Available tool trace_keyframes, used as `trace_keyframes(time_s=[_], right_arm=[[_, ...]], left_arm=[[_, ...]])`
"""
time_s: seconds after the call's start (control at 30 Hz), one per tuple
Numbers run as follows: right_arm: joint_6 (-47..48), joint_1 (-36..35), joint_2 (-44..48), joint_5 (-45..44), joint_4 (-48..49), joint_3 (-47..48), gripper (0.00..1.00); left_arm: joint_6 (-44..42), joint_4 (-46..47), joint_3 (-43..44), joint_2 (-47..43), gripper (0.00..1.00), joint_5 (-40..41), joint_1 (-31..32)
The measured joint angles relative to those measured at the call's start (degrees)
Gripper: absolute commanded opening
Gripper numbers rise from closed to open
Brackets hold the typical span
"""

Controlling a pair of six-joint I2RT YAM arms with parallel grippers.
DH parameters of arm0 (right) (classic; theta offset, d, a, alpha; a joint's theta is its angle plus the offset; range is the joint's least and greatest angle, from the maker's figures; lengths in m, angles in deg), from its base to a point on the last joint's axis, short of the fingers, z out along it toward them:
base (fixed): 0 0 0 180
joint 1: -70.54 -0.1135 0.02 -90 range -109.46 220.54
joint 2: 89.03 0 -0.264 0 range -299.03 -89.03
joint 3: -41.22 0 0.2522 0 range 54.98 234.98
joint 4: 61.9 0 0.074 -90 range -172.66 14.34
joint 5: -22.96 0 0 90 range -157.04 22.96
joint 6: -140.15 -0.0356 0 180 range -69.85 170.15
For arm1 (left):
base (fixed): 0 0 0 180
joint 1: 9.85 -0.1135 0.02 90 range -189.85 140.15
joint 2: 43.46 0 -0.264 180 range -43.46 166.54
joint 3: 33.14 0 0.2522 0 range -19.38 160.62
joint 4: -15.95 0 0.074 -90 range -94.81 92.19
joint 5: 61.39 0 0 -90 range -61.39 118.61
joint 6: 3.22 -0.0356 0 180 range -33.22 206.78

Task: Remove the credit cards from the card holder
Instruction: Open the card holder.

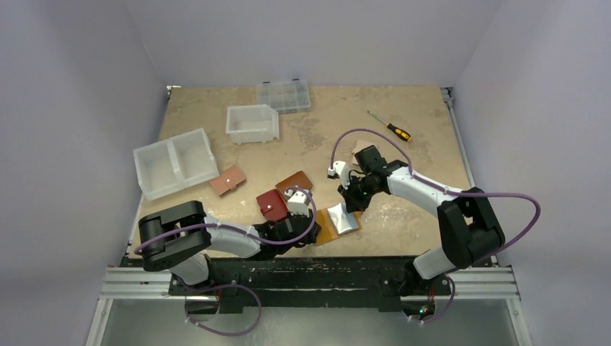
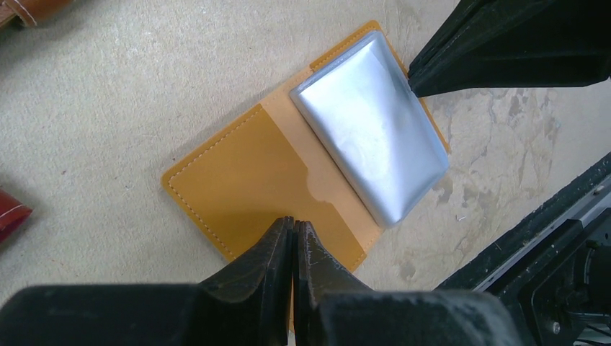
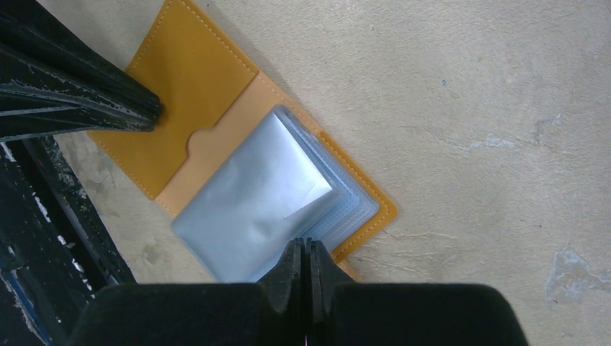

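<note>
The card holder [image 1: 333, 225] lies opened flat near the table's front edge, mustard-yellow with a tan inside [image 2: 238, 173] [image 3: 194, 79]. A stack of clear silvery plastic sleeves [image 2: 371, 130] [image 3: 252, 202] covers its right half. The credit cards are hidden; I cannot make any out in the sleeves. My left gripper [image 1: 311, 234] [image 2: 293, 223] is shut, its tips resting on the bare left flap. My right gripper [image 1: 351, 205] [image 3: 303, 244] is shut too, its tips down at the far edge of the sleeves. Nothing shows between either pair of fingers.
A dark red wallet [image 1: 272, 205] and a brown wallet [image 1: 295, 184] lie just left of the card holder, a pinkish one [image 1: 228, 181] farther left. White bins [image 1: 175, 163] [image 1: 252, 123], a clear organizer box [image 1: 283, 95] and a screwdriver [image 1: 390, 127] sit farther back. The black base rail [image 2: 533, 245] runs close by.
</note>
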Motion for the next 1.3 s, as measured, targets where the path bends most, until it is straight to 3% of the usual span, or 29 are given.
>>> trace_keyframes(time_s=[0.47,0.97,1.17,1.3], right_arm=[[0.66,-5.55,-1.09,-1.16,-0.35,0.13,0.00],[2.01,-7.08,-2.93,4.76,-1.84,2.40,0.06],[2.40,-7.63,-4.55,8.66,-3.15,3.08,0.08],[2.89,-8.28,-4.55,11.63,-4.55,4.00,0.09]], left_arm=[[0.04,6.25,-2.91,0.13,0.14,-3.17,0.00],[0.50,15.23,-5.14,1.88,0.55,-9.49,-0.35],[0.50,16.65,-5.62,1.84,0.57,-10.45,-0.35],[1.29,15.85,-5.38,1.84,0.53,-9.92,-0.35]])
